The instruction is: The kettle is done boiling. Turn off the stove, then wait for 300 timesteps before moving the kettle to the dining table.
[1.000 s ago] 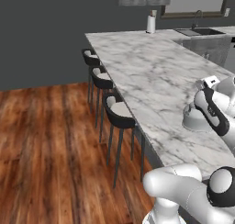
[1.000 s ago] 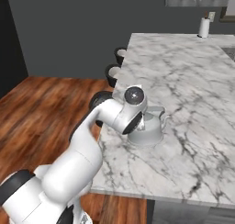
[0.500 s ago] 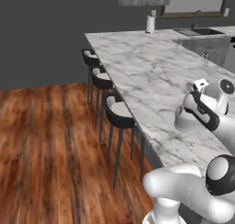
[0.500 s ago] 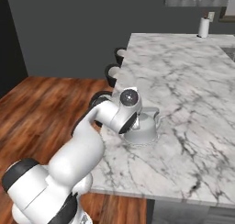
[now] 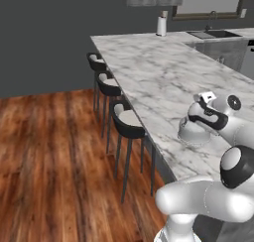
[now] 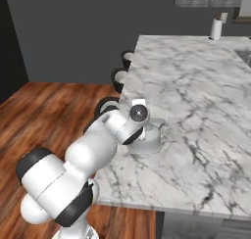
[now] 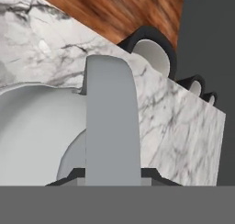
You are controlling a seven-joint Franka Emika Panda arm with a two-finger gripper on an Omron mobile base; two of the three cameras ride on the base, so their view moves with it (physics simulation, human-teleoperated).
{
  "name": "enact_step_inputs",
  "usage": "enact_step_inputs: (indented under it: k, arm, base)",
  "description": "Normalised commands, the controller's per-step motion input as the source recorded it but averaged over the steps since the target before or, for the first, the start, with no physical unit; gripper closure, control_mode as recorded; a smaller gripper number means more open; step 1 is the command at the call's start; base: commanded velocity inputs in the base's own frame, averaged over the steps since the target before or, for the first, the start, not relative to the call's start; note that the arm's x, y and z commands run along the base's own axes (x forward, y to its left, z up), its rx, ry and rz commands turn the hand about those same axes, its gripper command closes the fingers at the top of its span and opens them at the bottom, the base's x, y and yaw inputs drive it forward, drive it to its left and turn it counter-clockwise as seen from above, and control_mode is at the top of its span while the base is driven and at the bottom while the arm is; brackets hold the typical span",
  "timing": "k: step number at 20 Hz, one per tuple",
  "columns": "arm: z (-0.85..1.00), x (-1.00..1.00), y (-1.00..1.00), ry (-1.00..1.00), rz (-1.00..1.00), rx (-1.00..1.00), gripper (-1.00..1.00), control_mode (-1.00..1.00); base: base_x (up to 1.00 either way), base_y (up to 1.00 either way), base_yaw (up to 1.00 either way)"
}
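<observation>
The pincer (image 7: 112, 175) grips the kettle (image 7: 36, 131) handle above the dining table (image 7: 183, 126), beside bar stools (image 7: 153, 51).

Kettle (image 6: 147, 140) smooth light-grey metal; dining table (image 6: 196, 81) glossy veined marble; floor (image 5: 49, 151) polished wood.

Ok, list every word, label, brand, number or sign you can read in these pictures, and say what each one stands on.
None can be read.
The kettle and its handle are plain grey, with no marking.
The dining table shows marble veining, no lettering.
The white roll at the far end is too small to show any print.
</observation>
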Motion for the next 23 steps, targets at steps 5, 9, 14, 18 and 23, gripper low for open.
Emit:
enact_step_inputs:
  k: [5, 9, 14, 18, 23]
  arm:
    - [-0.13, 0.43, 0.00, 0.00, 0.04, 0.04, 1.00, -1.00]
    - [-0.08, 0.23, -0.01, 0.00, 0.00, 0.00, 1.00, -1.00]
    - [-0.09, 0.13, -0.01, 0.00, 0.00, 0.00, 1.00, -1.00]
    - [-0.09, 0.00, 0.00, 0.00, 0.00, 0.00, 1.00, -1.00]
    - [-0.18, 0.00, 0.00, 0.00, 0.00, 0.00, -1.00, -1.00]
  base:
    - [0.00, 0.00, 0.00]
    - [0.00, 0.00, 0.00]
    - [0.00, 0.00, 0.00]
    - [0.00, 0.00, 0.00]
    - [0.00, 0.00, 0.00]
